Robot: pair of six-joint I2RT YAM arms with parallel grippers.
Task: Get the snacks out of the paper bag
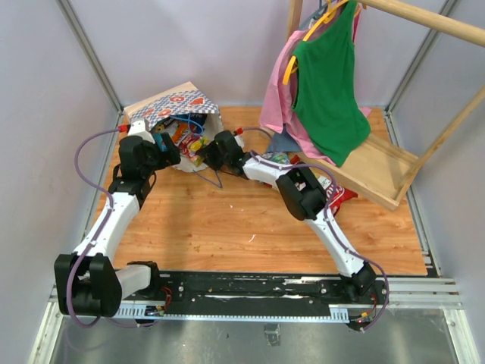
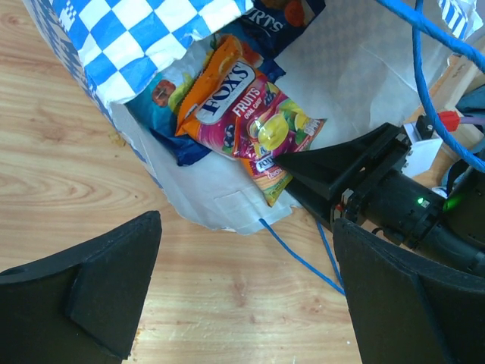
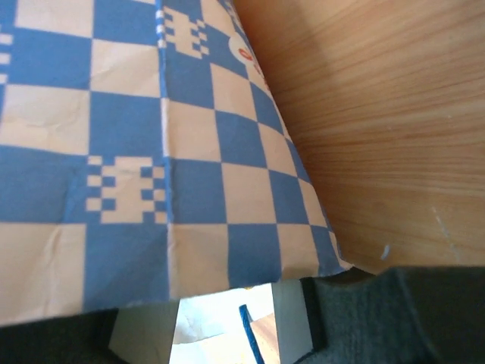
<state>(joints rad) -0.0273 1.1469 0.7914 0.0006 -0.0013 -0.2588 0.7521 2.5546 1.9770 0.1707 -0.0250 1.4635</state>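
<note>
The paper bag lies on its side at the back left, its mouth facing the arms. Inside lie snacks: an orange-green packet on top of blue packets. My right gripper reaches into the bag's mouth; one black finger lies over the orange-green packet's lower corner. In the right wrist view the checked bag wall fills the left and middle of the frame, and the right gripper shows a gap between its pads with nothing clamped. My left gripper hovers wide open over bare wood before the bag.
Blue cord handles trail from the bag onto the table. Two packets lie beside my right arm. A wooden rack with green and pink garments stands at the back right.
</note>
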